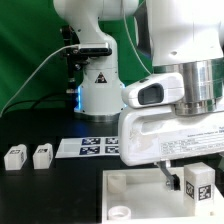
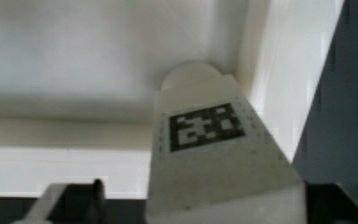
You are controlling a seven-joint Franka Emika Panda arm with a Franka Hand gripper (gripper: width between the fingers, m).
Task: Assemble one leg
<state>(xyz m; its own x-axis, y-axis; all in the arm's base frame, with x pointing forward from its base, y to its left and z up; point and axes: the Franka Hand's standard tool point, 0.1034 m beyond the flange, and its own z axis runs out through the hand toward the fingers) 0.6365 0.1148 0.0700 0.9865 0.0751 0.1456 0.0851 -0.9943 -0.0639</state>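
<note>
While the arm stands low over the large white tray-like piece in the exterior view, its fingers stand open around 1 leg, a small white block with a marker tag, at the exterior view's right. This leg is upright or nearly so, in a corner socket of the tray piece. A round corner socket shows at the near corner of the tray piece, and it is empty. 2 more legs lie on the black table at the exterior view's left, well apart from the tray piece, and the marker board lies between them and the arm.

From the wrist view, the leg fills the middle, its tag facing the camera, with the wall and floor of the tray piece behind it. 2 dark fingers show beside the leg, one on either side; the fingers look open around it.

As I judge it, the picking up is done. The leg is already seated in a socket, so only fixing it remains.
</note>
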